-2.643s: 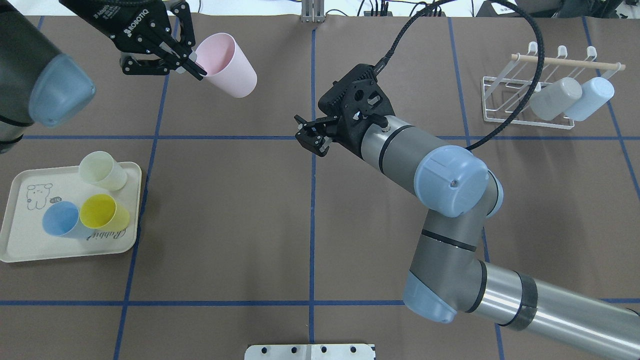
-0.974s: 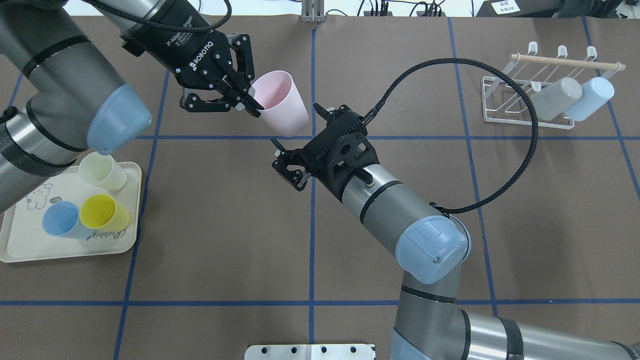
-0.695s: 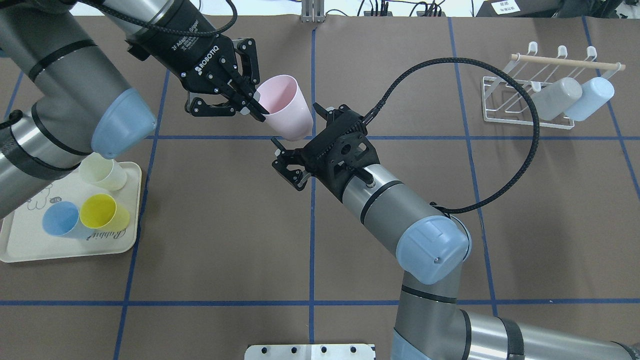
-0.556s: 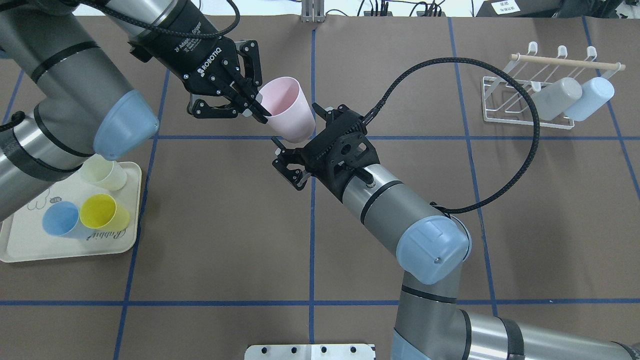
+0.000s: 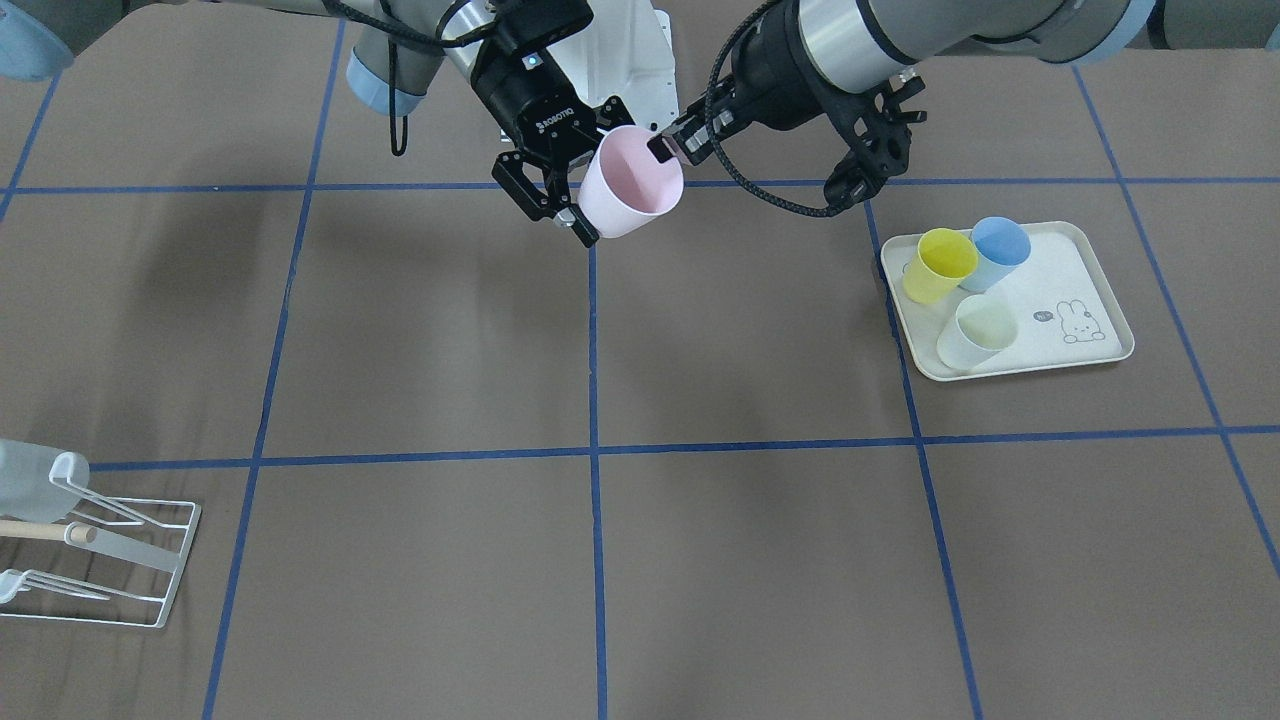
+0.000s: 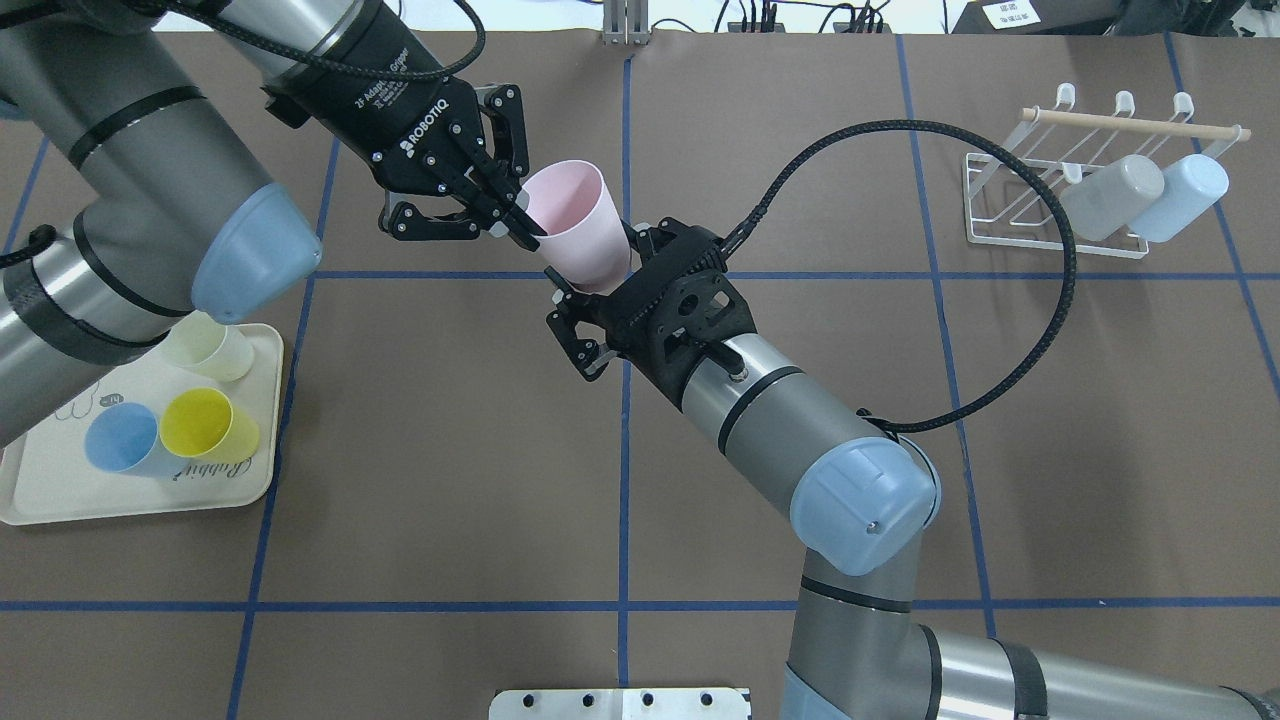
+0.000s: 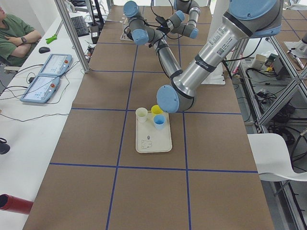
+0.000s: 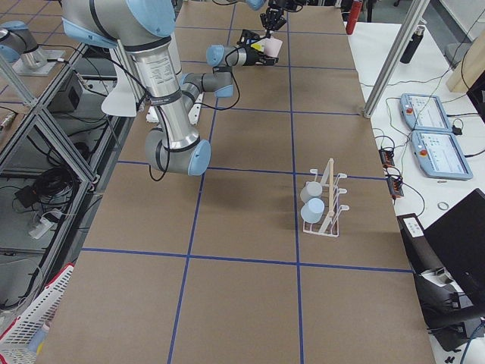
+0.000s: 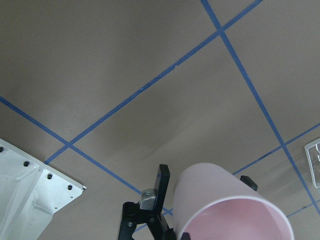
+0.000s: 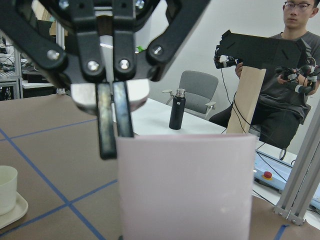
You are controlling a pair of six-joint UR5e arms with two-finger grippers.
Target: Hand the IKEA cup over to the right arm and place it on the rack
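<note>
The IKEA cup (image 6: 575,225) is pale pink and hangs tilted above the table's middle. My left gripper (image 6: 522,222), the large black one marked ROBOTIQ, is shut on the cup's rim with one finger inside and one outside. The right wrist view shows those fingers (image 10: 114,117) pinching the rim of the cup (image 10: 185,190). My right gripper (image 6: 597,270) is open, one finger on each side of the cup's base. A gap shows beside one of its fingers (image 9: 161,182) in the left wrist view. The white wire rack (image 6: 1000,215) stands at the far right.
A grey cup (image 6: 1110,195) and a light-blue cup (image 6: 1182,195) lie on the rack. The cream rabbit-print tray (image 6: 60,500) at the left holds a pale cup (image 6: 205,345), a yellow cup (image 6: 205,425) and a blue cup (image 6: 120,440). A person (image 10: 285,100) sits beyond the table.
My left gripper carried the pink cup from the far left towards the centre. My right gripper swung in and closed the last distance, so the cup's base now sits between its open fingers.
</note>
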